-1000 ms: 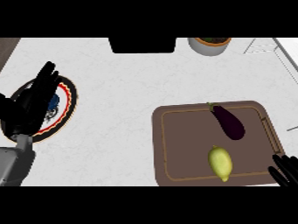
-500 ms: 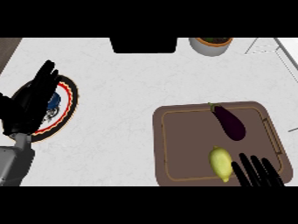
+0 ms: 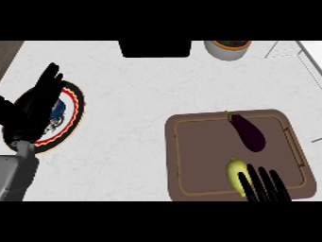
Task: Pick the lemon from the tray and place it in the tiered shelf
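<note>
Eggplant (image 3: 248, 132) lies beyond lemon (image 3: 236, 171) on tray (image 3: 184, 156); right hand (image 3: 264, 186) fingers straight, holding nothing.

White counter (image 3: 142, 94): tray (image 3: 191, 156), plate (image 3: 71, 124), pot (image 3: 227, 49)

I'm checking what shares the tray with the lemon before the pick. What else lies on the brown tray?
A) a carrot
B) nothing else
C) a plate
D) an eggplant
D: a dark purple eggplant lies on the brown tray toward its far side, apart from the yellow lemon, whose near end is overlapped by the right hand at the tray's near edge.
</note>
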Available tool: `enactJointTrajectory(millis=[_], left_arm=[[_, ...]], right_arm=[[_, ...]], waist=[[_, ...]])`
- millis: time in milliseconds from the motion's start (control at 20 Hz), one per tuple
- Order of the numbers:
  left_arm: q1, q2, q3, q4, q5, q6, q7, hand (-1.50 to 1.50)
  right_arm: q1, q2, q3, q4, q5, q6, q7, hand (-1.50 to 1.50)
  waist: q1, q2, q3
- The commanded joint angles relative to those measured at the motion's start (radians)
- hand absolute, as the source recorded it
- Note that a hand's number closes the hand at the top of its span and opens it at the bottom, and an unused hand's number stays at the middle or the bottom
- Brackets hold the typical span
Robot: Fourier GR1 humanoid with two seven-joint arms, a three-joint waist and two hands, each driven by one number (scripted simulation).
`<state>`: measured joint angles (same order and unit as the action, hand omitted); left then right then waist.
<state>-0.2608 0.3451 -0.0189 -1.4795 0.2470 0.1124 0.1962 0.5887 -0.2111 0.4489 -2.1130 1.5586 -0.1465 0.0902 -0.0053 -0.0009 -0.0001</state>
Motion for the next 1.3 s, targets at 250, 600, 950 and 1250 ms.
enactJointTrajectory(millis=[250,600,950,1250], left_arm=[[0.077,-0.012,0.034,-0.039,-0.016,-0.060,-0.003,0.00],[0.063,-0.061,0.043,-0.066,-0.062,-0.054,0.003,0.00],[0.035,-0.045,0.100,-0.041,-0.049,-0.097,0.026,0.00],[0.025,-0.069,0.085,-0.028,-0.089,-0.101,0.010,0.00]], right_arm=[[-0.129,0.037,-0.041,0.161,-0.058,-0.068,0.003,-1.50],[-0.167,0.043,-0.037,0.239,-0.066,-0.098,-0.001,-1.50],[-0.297,0.044,-0.121,0.348,-0.152,-0.039,-0.026,-1.50],[-0.338,0.064,-0.110,0.447,-0.122,-0.045,-0.023,1.50]], waist=[[0.005,0.000,0.000],[0.003,0.000,0.000],[0.005,0.001,0.000],[0.003,0.001,0.000]])
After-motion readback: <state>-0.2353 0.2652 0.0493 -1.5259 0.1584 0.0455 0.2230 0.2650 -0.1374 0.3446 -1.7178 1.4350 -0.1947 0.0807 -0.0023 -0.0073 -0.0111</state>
